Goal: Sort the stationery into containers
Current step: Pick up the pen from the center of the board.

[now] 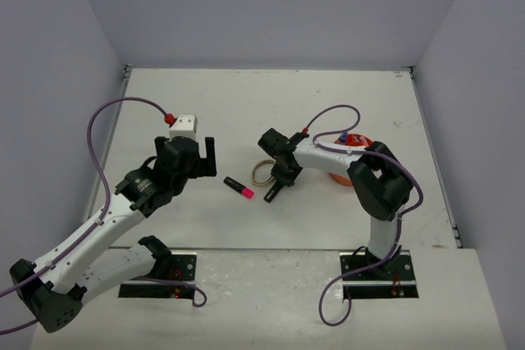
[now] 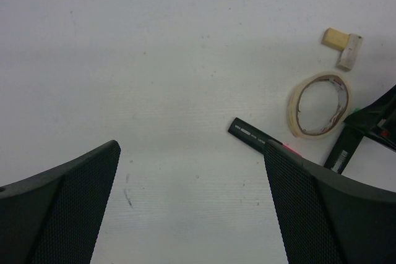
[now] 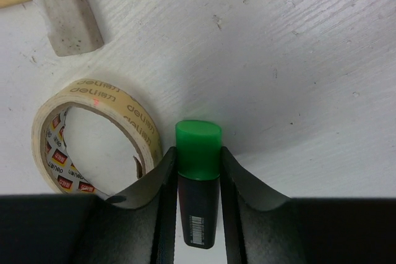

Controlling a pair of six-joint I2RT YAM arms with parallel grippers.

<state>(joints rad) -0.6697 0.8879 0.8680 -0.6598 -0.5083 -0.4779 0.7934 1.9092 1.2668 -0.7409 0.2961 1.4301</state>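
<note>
Black green-capped highlighter (image 3: 198,146) sits clamped in the right gripper (image 3: 198,160), just beside a tan tape roll (image 3: 102,88). Left gripper (image 2: 192,148) hangs, jaws spread, over the white table (image 2: 185,60).

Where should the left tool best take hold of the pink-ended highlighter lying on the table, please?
Take the pink-ended highlighter across its black barrel, coming straight down from above. It lies flat with bare table along both long sides, so the open left tool can straddle its narrow width. Its pink end lies nearest the right tool, so favour the black half.
</note>
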